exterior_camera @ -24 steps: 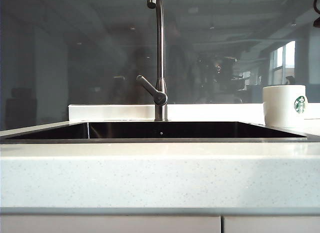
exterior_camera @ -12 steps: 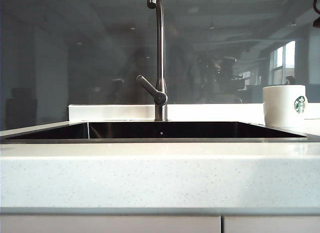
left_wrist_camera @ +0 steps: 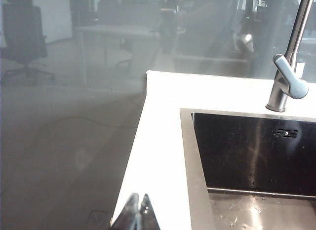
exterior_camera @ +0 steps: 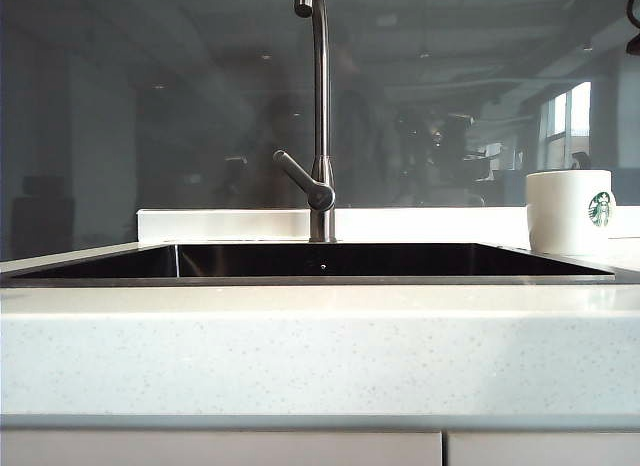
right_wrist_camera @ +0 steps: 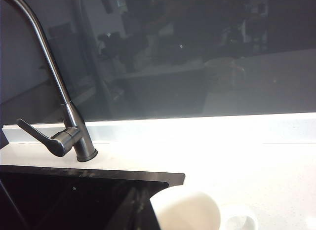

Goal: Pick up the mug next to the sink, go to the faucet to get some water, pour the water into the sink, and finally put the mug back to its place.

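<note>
The white mug (exterior_camera: 570, 212) with its green logo stands upright on the countertop, right of the sink (exterior_camera: 300, 280). The steel faucet (exterior_camera: 320, 116) rises behind the sink's middle, its lever angled out to the left. Only the tip of my right gripper shows in the exterior view, at the top-right edge. In the right wrist view my right gripper (right_wrist_camera: 139, 191) is shut and empty, its dark fingers over the sink's (right_wrist_camera: 74, 200) corner, close beside the mug (right_wrist_camera: 185, 210); the faucet (right_wrist_camera: 74, 141) stands further off. My left gripper (left_wrist_camera: 138, 210) is shut and empty over the counter strip beside the sink (left_wrist_camera: 187, 156), with the faucet (left_wrist_camera: 286, 87) far across.
The pale speckled countertop (exterior_camera: 320, 356) runs along the front. A low white ledge (exterior_camera: 220, 224) and a dark glass wall stand behind the faucet. In the left wrist view the counter's outer edge (left_wrist_camera: 133, 156) drops off to the floor.
</note>
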